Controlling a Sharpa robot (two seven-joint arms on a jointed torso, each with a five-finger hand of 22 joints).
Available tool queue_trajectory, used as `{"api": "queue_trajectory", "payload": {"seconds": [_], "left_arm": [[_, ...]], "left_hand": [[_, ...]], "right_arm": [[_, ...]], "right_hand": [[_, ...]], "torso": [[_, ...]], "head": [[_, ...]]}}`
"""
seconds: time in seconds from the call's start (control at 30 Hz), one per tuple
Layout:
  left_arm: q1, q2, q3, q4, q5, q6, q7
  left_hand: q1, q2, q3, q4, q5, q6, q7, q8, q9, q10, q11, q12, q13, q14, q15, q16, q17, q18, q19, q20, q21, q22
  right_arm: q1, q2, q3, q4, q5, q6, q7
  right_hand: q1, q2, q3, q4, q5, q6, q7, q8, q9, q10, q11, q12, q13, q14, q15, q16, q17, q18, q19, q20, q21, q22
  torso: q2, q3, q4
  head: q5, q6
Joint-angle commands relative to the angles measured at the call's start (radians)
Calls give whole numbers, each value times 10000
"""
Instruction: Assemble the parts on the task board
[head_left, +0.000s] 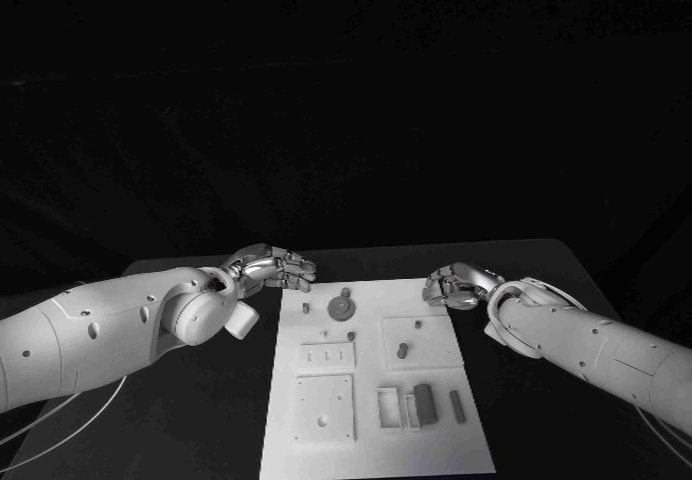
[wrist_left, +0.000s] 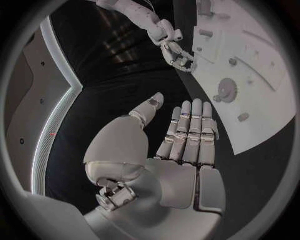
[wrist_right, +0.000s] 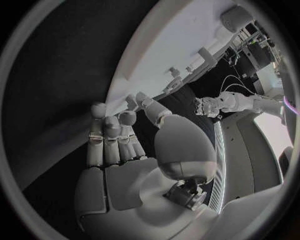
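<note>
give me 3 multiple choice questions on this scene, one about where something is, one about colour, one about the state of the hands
1. Where is the gear on the board?
A. near the far edge, between the two hands
B. at the near edge
C. off the board, on the table

2. What colour is the board?
A. black
B. white
C. red

3. What are the left hand and right hand holding?
A. each a part
B. only the left holds a part
C. nothing

Answers:
1 A: the head view shows the gear near the board's far end, between the hands.
2 B: the board shows white against the black table.
3 C: the wrist views show the left hand and right hand with bare palms, the left fingers extended and the right fingers curled.
</note>
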Motion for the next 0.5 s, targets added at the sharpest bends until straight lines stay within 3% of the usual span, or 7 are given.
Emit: {"api": "queue_trajectory", "payload": {"seconds": [0.03,0.5], "left_arm": [[6,-4,8,83,-12,-18,65],[8,-31,10,172,-13,-88,89]], "left_hand": [[-107,-3,-35,12,-16,-14,71,-54,10,37,20,-41,16,78,-21,4,10,-38,36,-1,-3,13],[-100,-5,-25,3,-15,-16,71,-56,12,31,22,-51,18,75,-21,-2,13,-36,33,-3,-5,13]], "right_arm": [[-16,38,2,-43,348,97,36],[-16,68,2,-96,567,562,114]], "right_hand": [[2,91,-30,23,59,70,54,65,-11,10,31,72,-6,14,9,45,-3,130,86,-15,40,183],[9,130,-13,4,53,107,41,84,-16,11,23,89,-8,15,14,54,-8,130,79,-20,46,183]], "torso": [[9,0,1],[-9,5,-3]], "head": [[-10,4],[15,-50]]}}
